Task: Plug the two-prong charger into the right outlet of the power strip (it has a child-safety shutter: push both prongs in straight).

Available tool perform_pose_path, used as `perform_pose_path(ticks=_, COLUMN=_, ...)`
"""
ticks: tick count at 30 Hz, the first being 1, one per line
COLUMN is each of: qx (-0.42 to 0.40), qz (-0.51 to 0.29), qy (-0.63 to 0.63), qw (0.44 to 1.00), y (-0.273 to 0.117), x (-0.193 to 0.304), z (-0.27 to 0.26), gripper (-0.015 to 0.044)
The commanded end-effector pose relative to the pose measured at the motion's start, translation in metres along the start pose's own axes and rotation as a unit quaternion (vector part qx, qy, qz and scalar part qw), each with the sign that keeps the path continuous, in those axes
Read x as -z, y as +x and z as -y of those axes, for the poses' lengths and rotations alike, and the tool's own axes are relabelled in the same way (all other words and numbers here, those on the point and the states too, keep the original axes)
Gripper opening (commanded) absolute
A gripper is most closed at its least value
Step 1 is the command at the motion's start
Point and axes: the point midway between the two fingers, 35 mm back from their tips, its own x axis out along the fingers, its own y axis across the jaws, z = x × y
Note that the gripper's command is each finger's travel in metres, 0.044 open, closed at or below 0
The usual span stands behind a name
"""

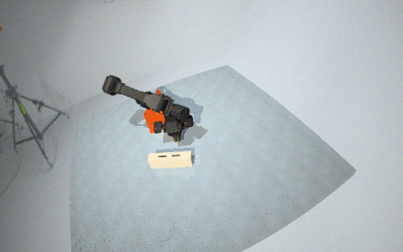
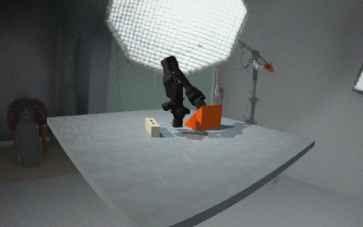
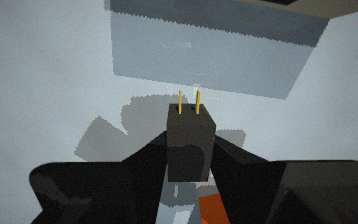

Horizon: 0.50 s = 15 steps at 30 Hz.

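Observation:
The two-prong charger [image 3: 187, 150] is a dark block with two thin gold prongs pointing to the top of the wrist view. My gripper [image 1: 176, 137] [image 2: 177, 124] [image 3: 186, 135] is shut on its sides and holds it a little above the table. The cream power strip [image 1: 170, 162] [image 2: 154, 131] lies in front of the gripper in the top view, and only its edge shows at the top right of the wrist view. Two dark outlets show on its top in the top view, one left and one right [image 1: 175, 155]. The charger and strip are apart.
An orange wedge-shaped block [image 1: 155, 120] [image 2: 211, 117] [image 3: 212, 207] stands close behind the gripper, beside the arm. The pale table [image 1: 260, 174] [image 2: 188, 172] has its edges well away from the strip. Tripods and a large lamp stand beyond the table.

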Motion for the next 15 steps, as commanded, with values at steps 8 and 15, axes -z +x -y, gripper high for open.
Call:
perform_pose_path(ticks=8, qx=0.0, qz=0.003, qy=0.022, qw=1.0, y=0.01, x=-0.005, z=0.021, gripper=0.0)
perform_pose_path(ticks=15, qx=0.001, qz=0.003, qy=0.036, qw=0.999, y=0.016, x=-0.007, z=0.033, gripper=0.0)
